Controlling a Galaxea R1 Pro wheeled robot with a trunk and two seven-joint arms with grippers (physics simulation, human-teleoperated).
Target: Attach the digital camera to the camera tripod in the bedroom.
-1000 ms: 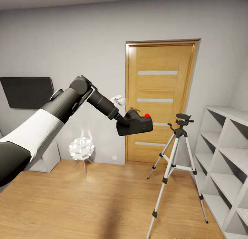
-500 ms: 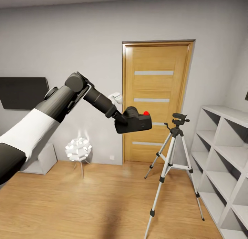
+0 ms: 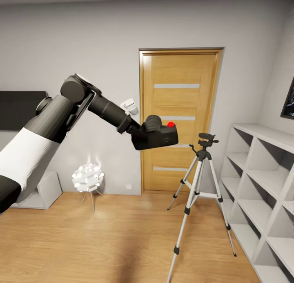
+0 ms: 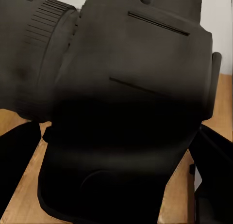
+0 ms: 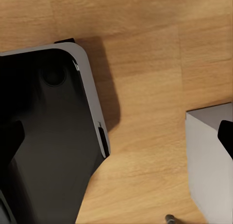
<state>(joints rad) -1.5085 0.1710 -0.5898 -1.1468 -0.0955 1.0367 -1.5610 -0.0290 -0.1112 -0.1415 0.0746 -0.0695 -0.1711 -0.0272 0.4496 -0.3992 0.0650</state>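
Digital camera (image 3: 157, 136), small and black with a round red button on top, is up in the air, held by the left pincer (image 3: 136, 137) at the end of the long left arm (image 3: 61, 119). In the left wrist view the camera (image 4: 121, 112) sits close between two dark fingers (image 4: 17, 156), which press on its sides, so the pincer is clamped on it. The camera tripod (image 3: 200, 193) stands on the wood floor (image 3: 102, 242) to the right of the camera and a bit lower, with its black head well apart from the camera. Its three thin silver legs are spread out. Behind both is an oak door (image 3: 179, 119) in a grey wall. A white shelf unit (image 3: 265, 193) stands just beside the tripod on the right. A small white flower lamp (image 3: 87, 179) stands on thin legs near the wall on the left, far from the tripod. Nothing stands between the camera and the tripod head. The right wrist view shows wood floor (image 5: 145, 64), a black base with a pale edge (image 5: 48, 136) and a grey block (image 5: 208, 156). I cannot tell if the right pincer is apart or together.
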